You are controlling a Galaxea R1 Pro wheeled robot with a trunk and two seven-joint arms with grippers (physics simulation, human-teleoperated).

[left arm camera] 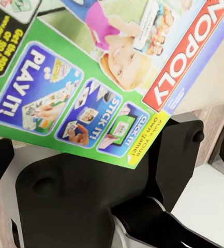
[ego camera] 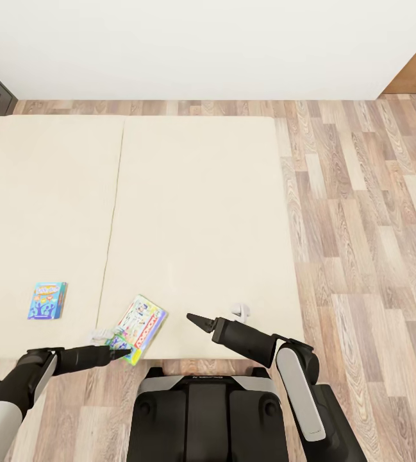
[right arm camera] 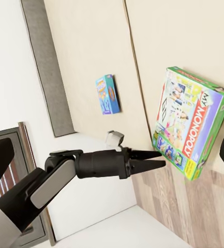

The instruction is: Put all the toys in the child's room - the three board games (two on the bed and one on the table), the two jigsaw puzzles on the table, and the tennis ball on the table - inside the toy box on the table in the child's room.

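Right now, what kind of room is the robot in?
Probably a bedroom, likely a child's: a wide beige bed sits on a wood floor, and a Monopoly box and a small blue game lie on it.

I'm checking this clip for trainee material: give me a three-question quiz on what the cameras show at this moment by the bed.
1. True or false: the Monopoly box lies wholly on the bed.
2. Which game lies farther from the bed's near edge: the small blue box or the Monopoly box?
3. Multiple choice: the left gripper is a) shut on the blue box, b) at the Monopoly box's near corner, c) raised over the floor beside the bed.

Key:
1. False; one corner overhangs the near edge.
2. The small blue box.
3. b. The right gripper hovers over the mattress, holding nothing.
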